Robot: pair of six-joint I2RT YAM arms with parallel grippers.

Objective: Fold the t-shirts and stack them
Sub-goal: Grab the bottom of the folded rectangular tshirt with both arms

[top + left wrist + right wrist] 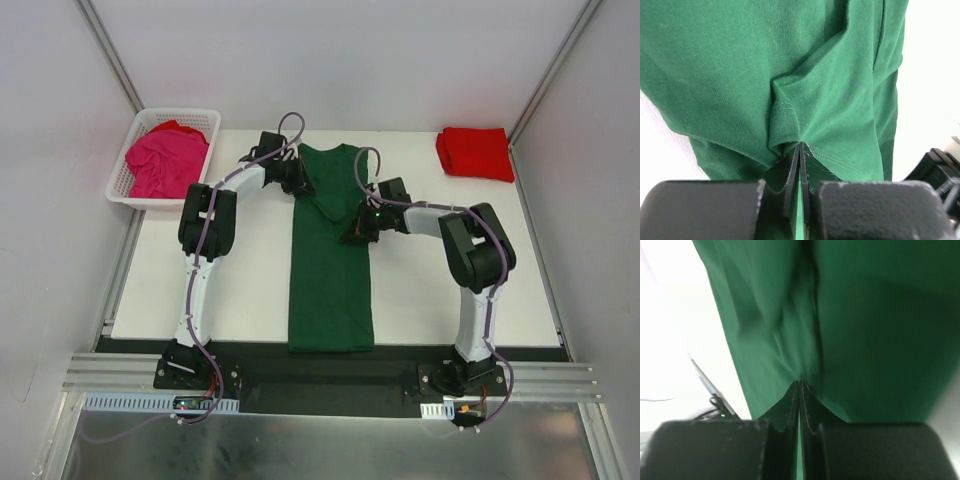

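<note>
We see the bench [450, 290] with the dark green t-shirt [330, 290] lying as a long strip down its middle. The magenta t-shirt [165, 160] sits in the basket [120, 185] far left, and the red t-shirt [476, 153] lies folded far right. The left end effector [800, 147] and right end effector [799, 385] are each pinched on green fabric near the far end. We judge it soft, light and limp, so grip hems or corners.

Two black-jointed white arms [200, 290] carry looping purple cables [291, 114].
</note>
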